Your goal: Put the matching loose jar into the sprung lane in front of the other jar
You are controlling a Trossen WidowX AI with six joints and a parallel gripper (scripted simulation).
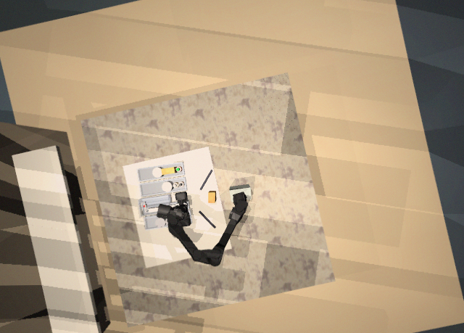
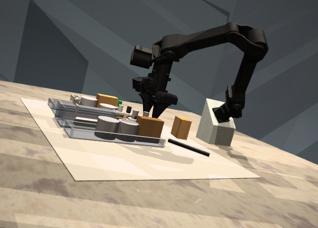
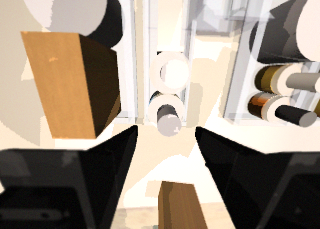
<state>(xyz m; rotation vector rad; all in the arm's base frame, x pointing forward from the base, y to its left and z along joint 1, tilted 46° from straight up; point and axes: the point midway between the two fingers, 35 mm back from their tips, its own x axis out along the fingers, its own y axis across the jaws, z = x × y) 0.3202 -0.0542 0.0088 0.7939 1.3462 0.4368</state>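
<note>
The sprung lane [image 3: 187, 106] runs between clear walls in the middle of the wrist view. Two white-lidded jars stand in it in a row. The rear jar [image 3: 175, 73] [image 2: 135, 114] shows a pale knob. The front jar [image 3: 169, 124] [image 2: 145, 114] has a grey knob and stands at the lane's front end. My gripper [image 3: 166, 130] [image 2: 151, 114] is open, pointing down, with its fingertips apart on either side of the front jar's knob and a gap at each side. The pusher plate is not clear behind the rear jar. The arm hides much of the row in the top view.
An orange-brown block [image 3: 65, 84] [image 2: 150, 128] and grey cylinders [image 2: 107, 126] stand in the near lane. The lane on the other side holds another cylinder [image 2: 108, 107] and small jars [image 3: 267, 109]. A loose orange block [image 1: 212, 196] [image 2: 181, 127] and black rods [image 1: 206, 219] [image 1: 206, 179] lie in front.
</note>
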